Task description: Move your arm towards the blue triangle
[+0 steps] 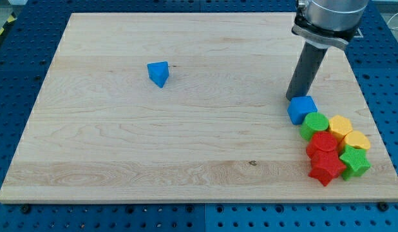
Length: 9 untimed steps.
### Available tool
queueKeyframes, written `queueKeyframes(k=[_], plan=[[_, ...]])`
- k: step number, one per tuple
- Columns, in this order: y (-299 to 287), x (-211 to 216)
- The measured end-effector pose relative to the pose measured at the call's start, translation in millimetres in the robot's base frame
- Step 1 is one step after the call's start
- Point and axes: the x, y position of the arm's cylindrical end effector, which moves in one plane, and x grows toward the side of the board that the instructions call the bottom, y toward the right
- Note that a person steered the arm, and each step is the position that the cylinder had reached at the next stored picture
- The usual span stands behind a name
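While a pale wooden board (186, 129) lies on blue pegboard (18, 77), my tip (290, 98) touches the blue cube (301, 109), well apart from the blue triangle (158, 73); no gripper exists.

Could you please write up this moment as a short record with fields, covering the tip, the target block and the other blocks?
tip: my tip rests on the board, just at the blue cube's upper-left edge
target: blue triangle, alone, far toward the view's left of the tip
nearest block: blue cube
cluster at the view's lower right: green cylinder, yellow block, yellow heart, red block, red star, green star
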Motion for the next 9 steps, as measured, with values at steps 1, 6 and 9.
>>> queueKeyframes(k=[1, 6, 9], plan=[[0.0, 8.5], [-233.9, -105.2], [-311.8, -88.3]])
